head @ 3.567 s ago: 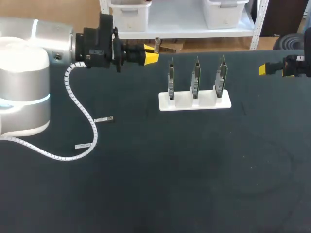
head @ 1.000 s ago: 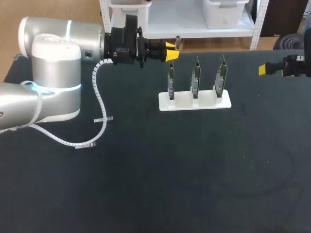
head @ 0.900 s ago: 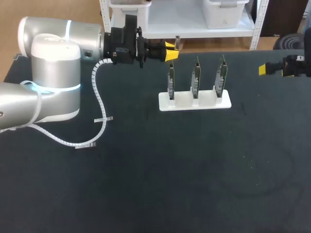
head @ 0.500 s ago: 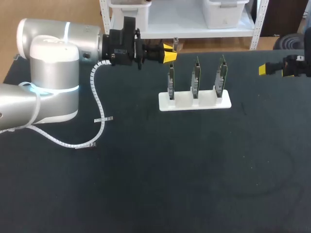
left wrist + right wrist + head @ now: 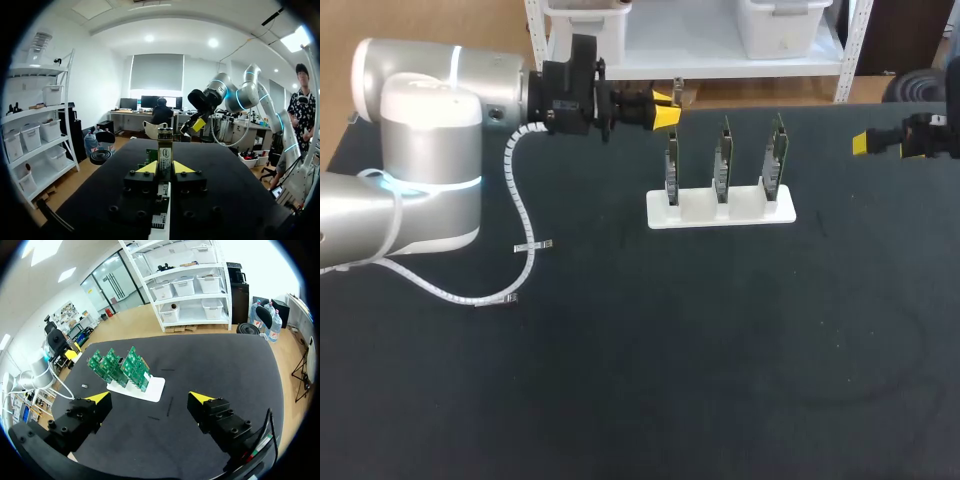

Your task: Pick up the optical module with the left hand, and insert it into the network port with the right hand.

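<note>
Yellow left fingers [image 5: 148,168] clamp optical module [image 5: 165,150] | right fingers [image 5: 98,399] spread wide, empty

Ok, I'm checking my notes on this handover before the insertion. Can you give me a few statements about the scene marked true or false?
1. The left hand is shut on the optical module. True.
2. The right hand grips a circuit board. False: it is open and holds nothing.
3. Three circuit boards stand upright in the white stand. True.
4. The optical module is already plugged into a board. False: it is held in the left hand, not seated in any board.
</note>
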Robot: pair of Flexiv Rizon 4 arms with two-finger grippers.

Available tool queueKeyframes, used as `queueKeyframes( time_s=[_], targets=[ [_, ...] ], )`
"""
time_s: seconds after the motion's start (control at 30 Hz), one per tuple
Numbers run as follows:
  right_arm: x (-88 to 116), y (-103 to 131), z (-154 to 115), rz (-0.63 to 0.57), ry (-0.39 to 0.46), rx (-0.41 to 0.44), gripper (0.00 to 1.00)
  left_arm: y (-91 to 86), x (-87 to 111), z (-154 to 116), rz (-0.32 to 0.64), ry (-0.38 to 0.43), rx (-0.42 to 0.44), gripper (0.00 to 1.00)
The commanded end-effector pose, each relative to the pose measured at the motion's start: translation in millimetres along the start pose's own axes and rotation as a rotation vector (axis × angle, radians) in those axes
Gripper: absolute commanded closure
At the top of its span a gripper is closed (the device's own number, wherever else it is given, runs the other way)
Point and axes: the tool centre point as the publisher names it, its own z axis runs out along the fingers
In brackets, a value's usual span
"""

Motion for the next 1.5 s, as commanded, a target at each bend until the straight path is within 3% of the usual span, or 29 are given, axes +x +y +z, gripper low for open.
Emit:
queueKeyframes(
  time_s=[0.03, 1.5],
  targets=[
    [0.0, 0.0, 0.1, 0.000, 0.000, 0.000, 0.00, -0.5, -0.1, 0.9, 0.003, 0.003, -0.004, 1.00],
    [0.0, 0.0, 0.1, 0.000, 0.000, 0.000, 0.00, -6.2, 2.5, 0.2, -0.009, 0.017, -0.013, 1.00]
  ],
)
